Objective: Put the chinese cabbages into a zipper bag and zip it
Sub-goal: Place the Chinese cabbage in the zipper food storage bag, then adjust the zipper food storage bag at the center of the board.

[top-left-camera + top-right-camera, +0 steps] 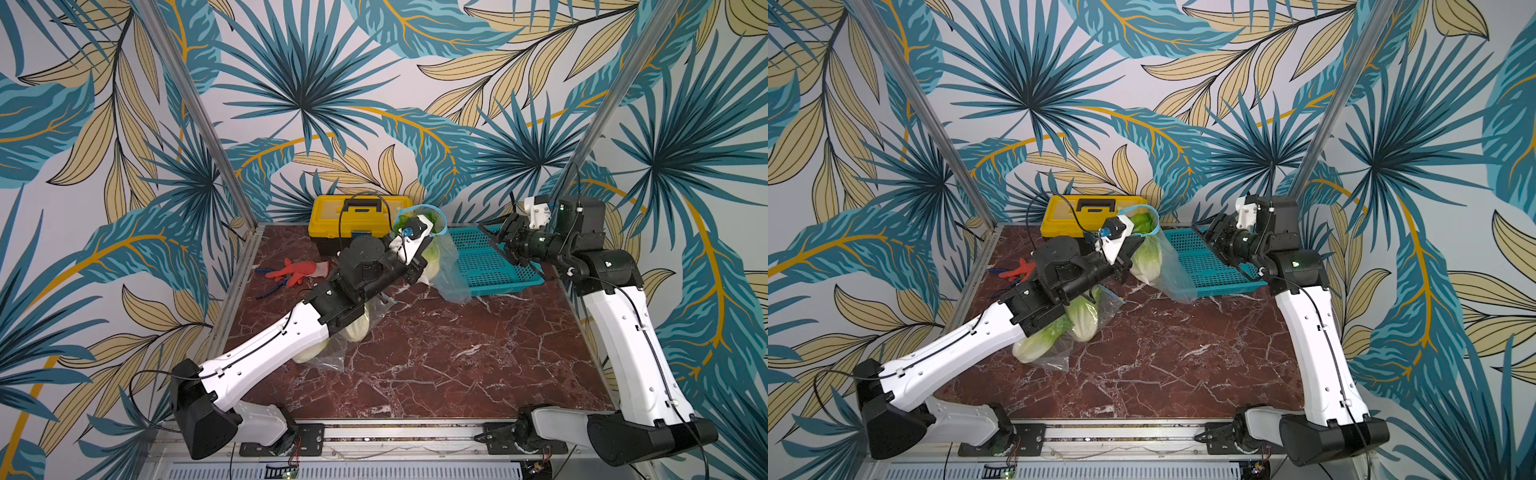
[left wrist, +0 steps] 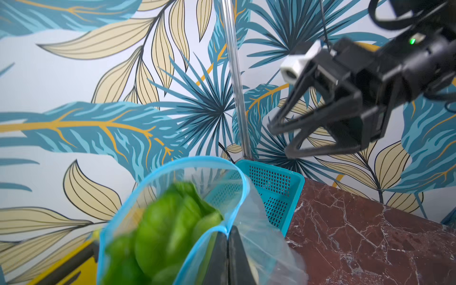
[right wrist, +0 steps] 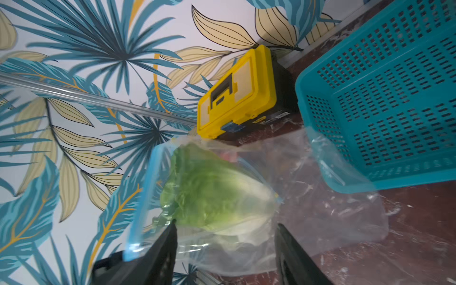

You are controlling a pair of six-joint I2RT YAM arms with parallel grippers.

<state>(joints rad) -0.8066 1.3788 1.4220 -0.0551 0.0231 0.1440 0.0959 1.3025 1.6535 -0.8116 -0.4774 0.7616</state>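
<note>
We are clamping the left gripper (image 2: 227,229) on the zipper bag (image 2: 237,172) rim, hoisting it so its mouth is gaping above the 1 cabbage (image 1: 1146,258) inside. The right gripper (image 2: 280,140) is hanging open, empty, nearby. 2 more cabbages (image 1: 1084,318) are lying under our left arm.

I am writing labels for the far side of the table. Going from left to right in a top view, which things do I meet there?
red glove → yellow toolbox → zipper bag with a chinese cabbage inside → teal basket
</note>
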